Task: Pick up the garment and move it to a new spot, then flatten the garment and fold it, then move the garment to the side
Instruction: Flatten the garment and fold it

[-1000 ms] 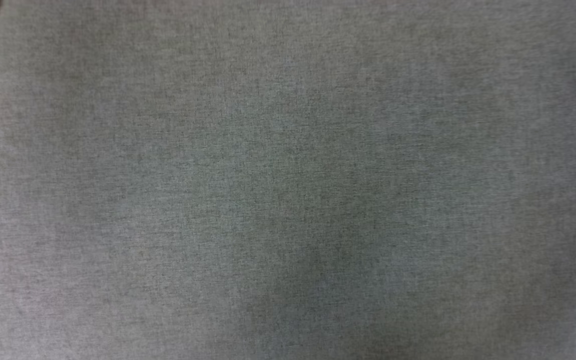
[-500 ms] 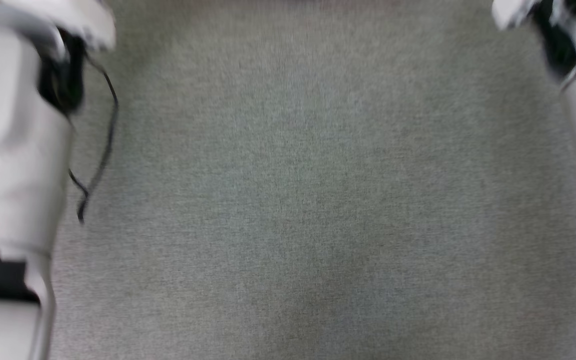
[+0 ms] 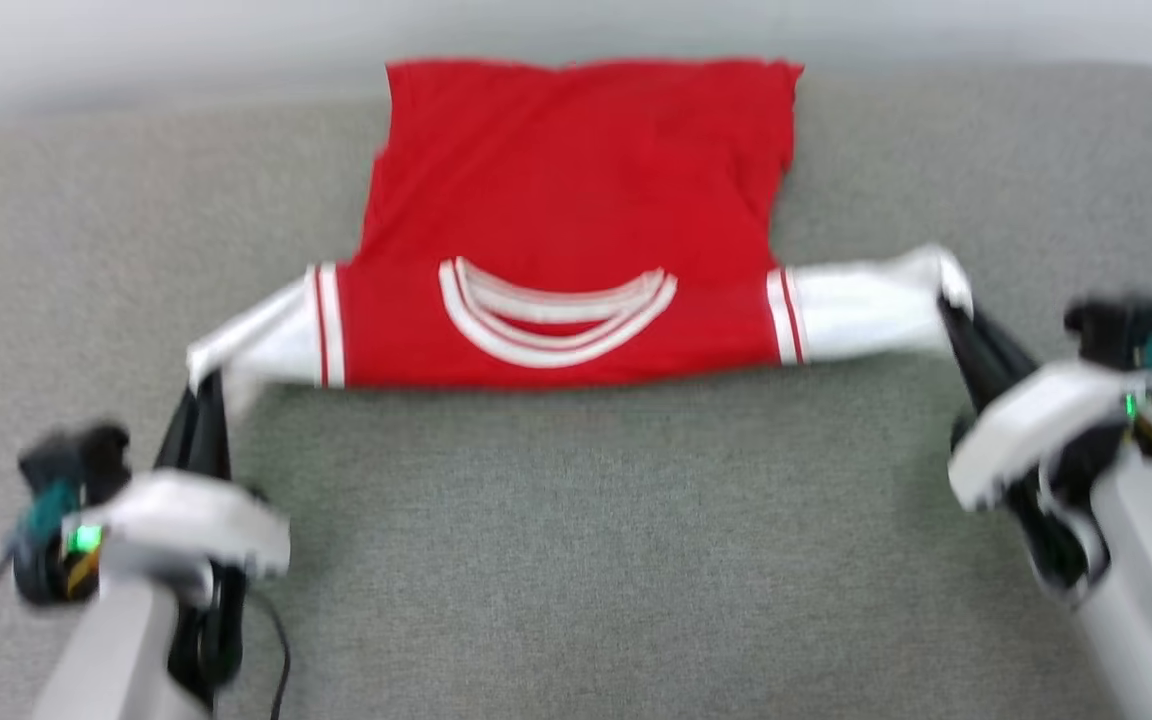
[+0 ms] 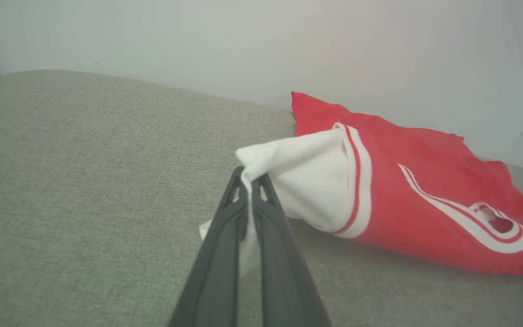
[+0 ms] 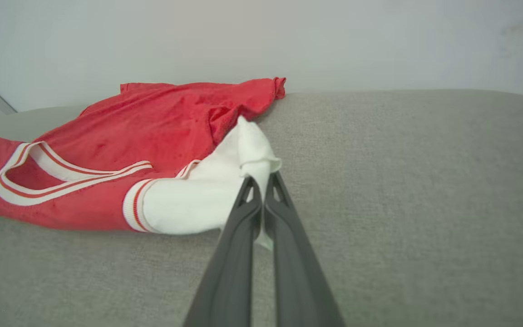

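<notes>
The red garment (image 3: 576,200) lies on a counter (image 3: 586,520) covered in grey cloth. Its bottom edge is right next to the pale wall (image 3: 136,40). Its neck hole with red and white stripes (image 3: 556,310) is on the side away from the wall.

The left hand (image 3: 201,385) is clenched tight on the tip of one white sleeve (image 3: 256,345). The right hand (image 3: 946,305) is clenched tight on the tip of the other white sleeve (image 3: 866,305). Both sleeves are pulled out straight to the sides. Both hands are farther from the wall than the red part is.

In the left wrist view, white cloth is pinched between the two dark fingers (image 4: 225,245), and the sleeve is lifted a little off the counter. The right wrist view shows the same kind of pinch (image 5: 261,181). The head view is blurry.
</notes>
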Robot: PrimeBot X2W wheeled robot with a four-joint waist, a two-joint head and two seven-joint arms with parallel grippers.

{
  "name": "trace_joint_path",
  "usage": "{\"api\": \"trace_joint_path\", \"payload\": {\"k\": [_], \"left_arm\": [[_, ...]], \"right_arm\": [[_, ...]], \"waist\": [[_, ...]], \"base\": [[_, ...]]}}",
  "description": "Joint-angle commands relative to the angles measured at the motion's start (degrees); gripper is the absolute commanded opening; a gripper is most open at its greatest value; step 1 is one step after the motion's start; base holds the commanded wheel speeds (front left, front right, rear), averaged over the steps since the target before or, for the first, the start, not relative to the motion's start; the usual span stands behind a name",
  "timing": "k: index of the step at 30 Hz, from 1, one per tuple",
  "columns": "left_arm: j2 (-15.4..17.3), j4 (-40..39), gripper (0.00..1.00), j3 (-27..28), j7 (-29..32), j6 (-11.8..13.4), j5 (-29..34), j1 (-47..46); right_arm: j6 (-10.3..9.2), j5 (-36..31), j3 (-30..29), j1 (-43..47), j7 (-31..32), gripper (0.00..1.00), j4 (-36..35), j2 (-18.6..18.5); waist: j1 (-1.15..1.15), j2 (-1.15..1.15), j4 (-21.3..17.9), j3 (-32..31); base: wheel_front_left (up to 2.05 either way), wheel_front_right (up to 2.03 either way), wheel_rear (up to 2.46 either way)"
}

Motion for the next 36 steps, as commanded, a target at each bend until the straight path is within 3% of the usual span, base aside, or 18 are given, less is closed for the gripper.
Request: {"api": "trace_joint_path", "payload": {"k": [1,10,17,19,20,22,29,36], "left_arm": [[0.51,-1.51,0.00,0.38,-0.37,0.88,0.10,2.30],[1.72,-17.98,0.00,-0.23,5.44,8.55,0.01,23.12],[1.60,-21.71,0.00,-1.05,8.20,10.77,-1.05,30.60],[1.46,-22.12,0.00,-1.39,8.52,11.08,-0.85,31.45],[1.39,-22.35,0.00,-1.61,8.64,11.11,-0.80,31.60],[1.59,-23.10,0.00,-2.86,8.93,10.79,0.13,31.09],[2.74,-25.66,0.00,-4.08,8.73,11.01,2.27,28.82],[2.95,-29.47,0.00,-5.85,9.06,10.71,4.73,24.55]], "right_arm": [[-0.04,0.04,-0.72,2.44,0.21,0.00,-1.31,-0.51],[-0.04,-1.85,-12.34,26.51,4.70,0.00,-15.40,3.47],[-0.04,-6.69,-20.08,39.78,8.92,0.00,-23.99,9.83],[-0.05,-8.01,-21.47,42.17,9.90,0.12,-25.58,11.18],[-0.04,-8.66,-21.94,42.99,10.33,0.47,-26.11,11.73],[-0.03,-10.48,-21.74,44.23,12.17,1.00,-28.04,12.97],[-0.03,-10.73,-22.58,36.62,13.20,1.00,-30.66,12.10],[-0.02,-9.31,-23.23,19.75,16.81,1.00,-20.57,5.95]], "waist": [[0.01,0.00,0.05,-3.19],[0.01,0.00,1.18,-8.92],[0.01,0.00,2.09,-11.96],[0.01,0.00,2.34,-12.50],[0.01,0.00,2.43,-12.62],[0.01,0.00,2.75,-12.80],[0.01,0.00,3.54,-11.18],[0.01,0.00,7.70,-5.69]], "base": [[0.00,0.00,0.00],[0.00,0.00,0.00],[0.00,0.00,0.00],[0.00,0.00,0.00],[0.00,0.00,0.00],[0.00,0.00,0.00],[0.00,0.00,0.00],[0.00,0.00,0.00]]}}
